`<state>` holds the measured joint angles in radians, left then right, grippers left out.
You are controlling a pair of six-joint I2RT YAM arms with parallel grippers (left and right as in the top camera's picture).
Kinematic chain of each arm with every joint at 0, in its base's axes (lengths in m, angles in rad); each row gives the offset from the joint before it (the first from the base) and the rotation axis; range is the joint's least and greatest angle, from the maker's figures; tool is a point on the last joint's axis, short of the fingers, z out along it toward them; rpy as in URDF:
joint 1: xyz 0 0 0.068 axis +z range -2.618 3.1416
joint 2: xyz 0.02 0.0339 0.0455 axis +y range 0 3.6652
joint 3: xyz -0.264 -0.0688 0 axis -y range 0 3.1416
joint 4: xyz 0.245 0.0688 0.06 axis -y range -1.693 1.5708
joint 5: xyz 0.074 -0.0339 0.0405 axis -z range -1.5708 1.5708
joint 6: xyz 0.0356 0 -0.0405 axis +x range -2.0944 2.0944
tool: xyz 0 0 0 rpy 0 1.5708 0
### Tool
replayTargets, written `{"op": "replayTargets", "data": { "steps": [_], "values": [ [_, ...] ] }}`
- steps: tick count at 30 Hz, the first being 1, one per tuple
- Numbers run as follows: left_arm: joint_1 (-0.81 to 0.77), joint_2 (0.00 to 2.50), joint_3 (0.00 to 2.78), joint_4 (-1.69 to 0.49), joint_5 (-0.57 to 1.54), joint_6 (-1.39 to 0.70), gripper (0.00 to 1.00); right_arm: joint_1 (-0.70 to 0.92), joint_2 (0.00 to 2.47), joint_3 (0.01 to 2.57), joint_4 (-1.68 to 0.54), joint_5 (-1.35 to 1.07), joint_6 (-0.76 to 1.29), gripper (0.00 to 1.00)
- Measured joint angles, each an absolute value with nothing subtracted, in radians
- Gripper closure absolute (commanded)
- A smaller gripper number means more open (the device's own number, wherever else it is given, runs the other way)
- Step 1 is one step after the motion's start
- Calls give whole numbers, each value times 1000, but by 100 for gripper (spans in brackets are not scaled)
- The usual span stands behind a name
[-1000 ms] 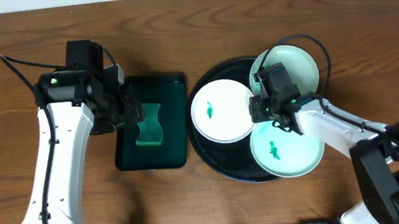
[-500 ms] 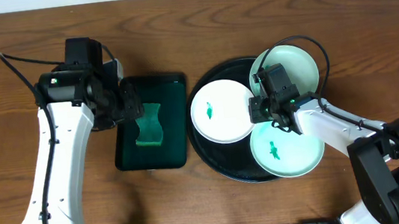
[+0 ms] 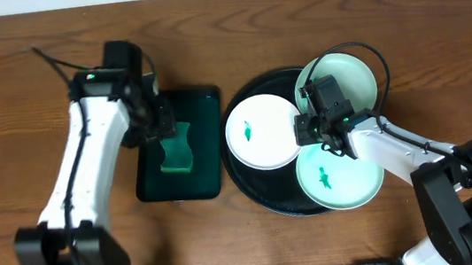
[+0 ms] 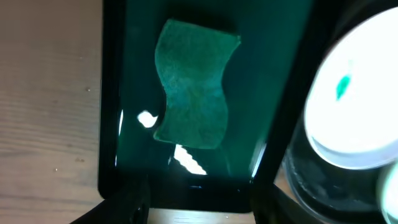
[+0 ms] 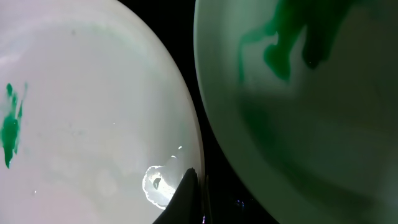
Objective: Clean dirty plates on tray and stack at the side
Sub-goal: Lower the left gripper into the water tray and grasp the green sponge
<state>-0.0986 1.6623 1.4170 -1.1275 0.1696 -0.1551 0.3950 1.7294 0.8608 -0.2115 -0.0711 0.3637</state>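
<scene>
Three plates lie on the round black tray (image 3: pixel 243 178). A white plate (image 3: pixel 266 142) with a green smear sits at its left. A mint plate (image 3: pixel 349 184) with a green smear sits at the front. A pale mint plate (image 3: pixel 352 79) at the back is partly hidden by the right arm. My right gripper (image 3: pixel 310 135) is shut on the white plate's (image 5: pixel 81 112) right rim, right beside the mint plate (image 5: pixel 311 124). My left gripper (image 3: pixel 164 129) hangs open over a green sponge (image 3: pixel 176 150); in the left wrist view its fingers (image 4: pixel 134 202) straddle nothing.
The sponge (image 4: pixel 193 93) lies in a dark green rectangular tray (image 3: pixel 204 118) just left of the black tray (image 4: pixel 298 180). The white plate (image 4: pixel 360 93) shows at the right of the left wrist view. Bare wooden table surrounds both trays.
The left arm has swung right and toward the back; its gripper stays over the green tray by the sponge. The right gripper and the plates have not moved.
</scene>
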Motion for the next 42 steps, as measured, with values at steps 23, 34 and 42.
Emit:
{"op": "replayTargets", "data": {
  "steps": [23,34,42],
  "values": [
    [-121,1909,1416,-1047,101,-229,51,395,1729,861,-211,-71,363,98],
    [-121,1909,1317,-915,101,-253,54,395,1729,861,-210,-71,363,97],
    [-125,1909,1255,-838,105,-262,54,395,1729,861,-210,-71,363,97]
  ]
}}
